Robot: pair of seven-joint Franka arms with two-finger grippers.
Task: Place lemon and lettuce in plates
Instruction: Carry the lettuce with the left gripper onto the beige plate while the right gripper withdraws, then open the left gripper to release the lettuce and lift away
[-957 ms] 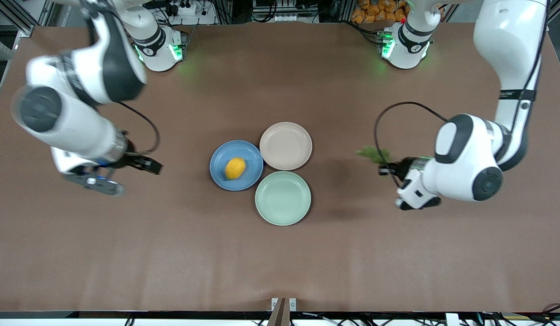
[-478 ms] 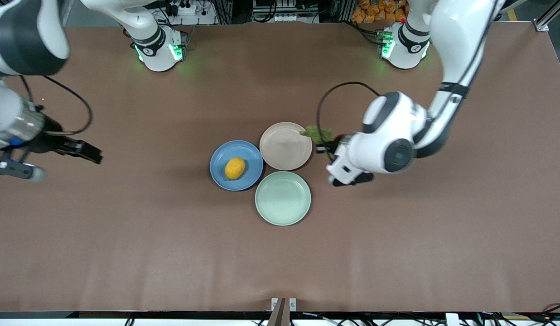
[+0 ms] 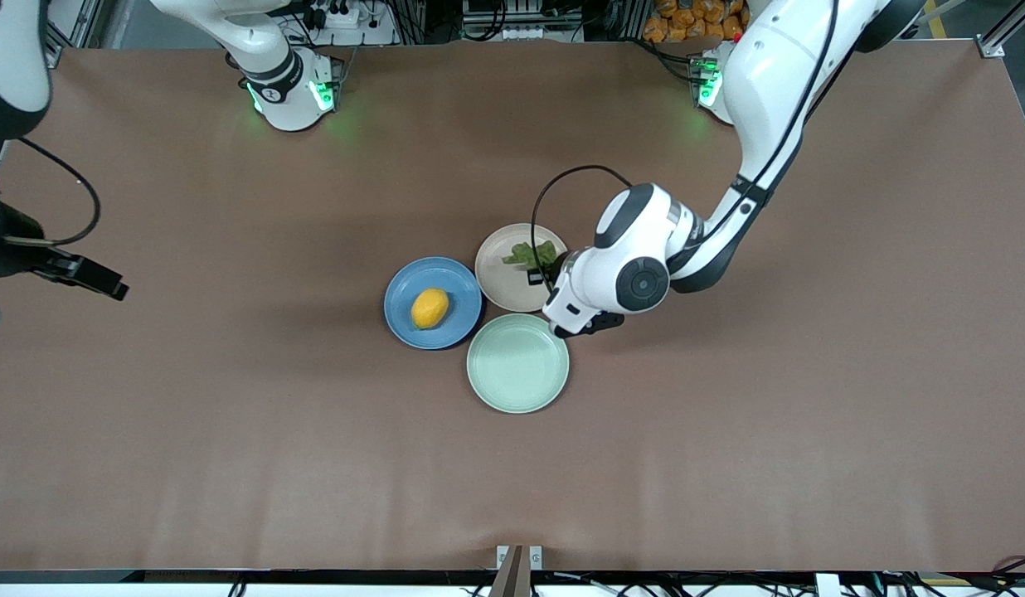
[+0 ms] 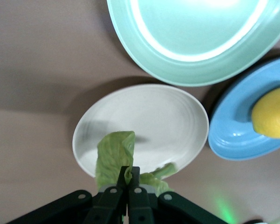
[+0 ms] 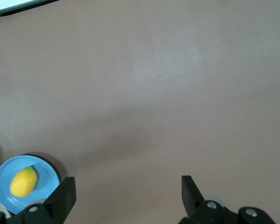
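Note:
The lemon [image 3: 429,308] lies in the blue plate [image 3: 405,286]; both also show in the right wrist view, the lemon [image 5: 23,182] in the blue plate [image 5: 45,171]. My left gripper [image 4: 129,175] is shut on the stem end of the lettuce [image 4: 113,156] and holds it just above the beige-pink plate [image 4: 177,116]. In the front view the lettuce [image 3: 531,252] hangs over that plate [image 3: 511,286], near its middle. My right gripper [image 5: 127,193] is open and empty over bare table at the right arm's end.
A pale mint-green plate [image 3: 517,365] stands empty, touching the other two and nearer to the front camera. It also shows in the left wrist view [image 4: 196,42]. The brown table [image 3: 728,431] spreads wide on all sides.
My left arm carried the lettuce from the left arm's end of the table to over the beige-pink plate. My right arm drew back, empty, toward its end of the table.

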